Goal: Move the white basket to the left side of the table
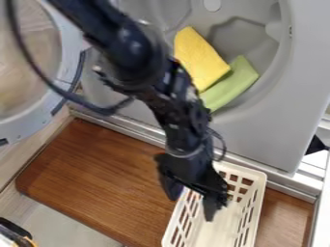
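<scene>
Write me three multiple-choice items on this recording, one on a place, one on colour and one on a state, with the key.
1. Where is the white basket?
A) In the grey drum
B) On the brown board, toward the picture's right
C) At the board's left end

2. Which colours are the two cloths in the drum?
A) Red and blue
B) White and black
C) Yellow and green

3. How are the fingers of the pincer?
A) Apart
B) Tip to tip
C) Closed on a cloth

Key:
1: B, the basket stands below the drum, with most of the board to its left.
2: C, the yellow cloth lies next to the green cloth.
3: A, a wide gap shows between the two tips.
</scene>
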`<state>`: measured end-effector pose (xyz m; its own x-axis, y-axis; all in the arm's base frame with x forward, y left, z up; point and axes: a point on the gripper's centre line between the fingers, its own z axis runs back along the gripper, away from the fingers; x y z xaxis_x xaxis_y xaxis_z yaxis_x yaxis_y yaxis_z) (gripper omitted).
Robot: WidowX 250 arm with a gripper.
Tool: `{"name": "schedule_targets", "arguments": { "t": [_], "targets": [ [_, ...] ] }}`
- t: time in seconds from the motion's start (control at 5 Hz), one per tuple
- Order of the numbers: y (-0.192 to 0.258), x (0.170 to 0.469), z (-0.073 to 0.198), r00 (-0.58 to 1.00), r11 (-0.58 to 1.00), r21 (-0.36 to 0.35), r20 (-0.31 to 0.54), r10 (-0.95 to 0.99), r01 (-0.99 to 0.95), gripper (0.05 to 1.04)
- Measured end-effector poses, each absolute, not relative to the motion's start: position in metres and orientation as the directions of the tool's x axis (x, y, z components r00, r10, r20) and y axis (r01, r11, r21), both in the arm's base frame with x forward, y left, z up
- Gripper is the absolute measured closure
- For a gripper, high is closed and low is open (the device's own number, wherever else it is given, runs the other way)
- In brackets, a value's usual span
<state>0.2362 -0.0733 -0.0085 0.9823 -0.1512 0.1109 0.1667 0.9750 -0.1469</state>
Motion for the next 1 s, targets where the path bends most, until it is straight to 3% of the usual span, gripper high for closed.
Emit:
{"name": "schedule_targets", "arguments": {
  "t": [0.6, 1.0],
  "targets": [
    [-0.083, 0.256, -0.016, 0.986, 0.986, -0.023, 0.031, -0.163, 0.164, 0.084],
    [-0.096, 0.266, 0.015, 0.943, 0.969, -0.029, 0.238, -0.231, 0.245, 0.084]
  ]
}}
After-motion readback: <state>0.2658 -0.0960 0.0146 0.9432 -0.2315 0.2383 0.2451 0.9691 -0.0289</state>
